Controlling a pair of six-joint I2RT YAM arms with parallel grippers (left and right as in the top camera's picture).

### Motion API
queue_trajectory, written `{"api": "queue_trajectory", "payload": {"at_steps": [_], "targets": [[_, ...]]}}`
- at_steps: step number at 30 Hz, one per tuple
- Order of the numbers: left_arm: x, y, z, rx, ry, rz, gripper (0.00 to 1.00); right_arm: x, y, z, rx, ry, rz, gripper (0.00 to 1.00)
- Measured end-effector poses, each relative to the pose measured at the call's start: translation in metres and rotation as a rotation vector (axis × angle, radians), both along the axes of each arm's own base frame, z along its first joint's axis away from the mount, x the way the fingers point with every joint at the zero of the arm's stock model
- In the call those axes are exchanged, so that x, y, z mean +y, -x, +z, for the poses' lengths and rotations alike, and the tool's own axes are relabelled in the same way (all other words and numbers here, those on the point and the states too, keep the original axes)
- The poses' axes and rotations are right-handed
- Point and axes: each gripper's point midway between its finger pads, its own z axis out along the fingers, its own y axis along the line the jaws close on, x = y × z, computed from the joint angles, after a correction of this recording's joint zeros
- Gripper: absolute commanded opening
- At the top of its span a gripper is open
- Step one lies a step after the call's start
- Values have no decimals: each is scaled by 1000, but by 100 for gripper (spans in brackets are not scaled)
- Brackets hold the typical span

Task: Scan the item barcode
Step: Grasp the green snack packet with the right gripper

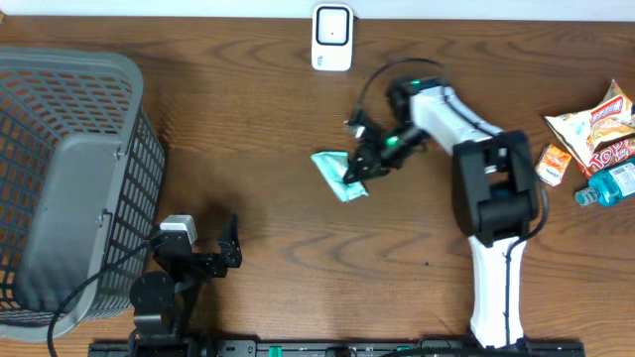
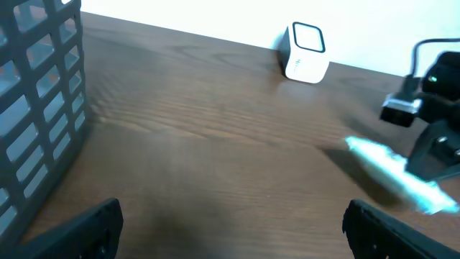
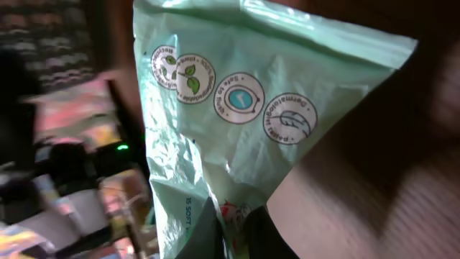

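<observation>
right pincer [image 1: 358, 172] pinching crinkly mint plastic pouch [image 1: 331, 167] | left pincer [image 1: 234, 243] spread | woodgrain table [image 1: 248, 119]

A dark brown wood-grain table [image 1: 248, 129] fills the view — a plain white wall [image 2: 215, 14] runs along its far edge

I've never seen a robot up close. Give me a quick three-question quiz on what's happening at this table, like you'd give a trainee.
1. True or false: the left tool grips the green packet.
2. The right tool is: A open above the packet; B shut on the packet; C out of view.
3. Fill in: the grey basket stands on the robot's ____ side.
Key: 1 false; 2 B; 3 left.
</observation>
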Motion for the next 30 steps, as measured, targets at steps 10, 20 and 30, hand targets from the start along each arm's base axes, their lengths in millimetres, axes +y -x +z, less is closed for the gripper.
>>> {"api": "queue_trajectory", "payload": {"at_steps": [10, 20, 30], "targets": [[0, 0, 0, 0, 0, 0, 98, -12, 9, 32, 49, -177, -17, 1], [0, 0, 0, 0, 0, 0, 98, -13, 24, 27, 26, -145, 75, 3], [0, 0, 0, 0, 0, 0, 98, 4, 26, -1, -32, 62, 170, 99]]}}
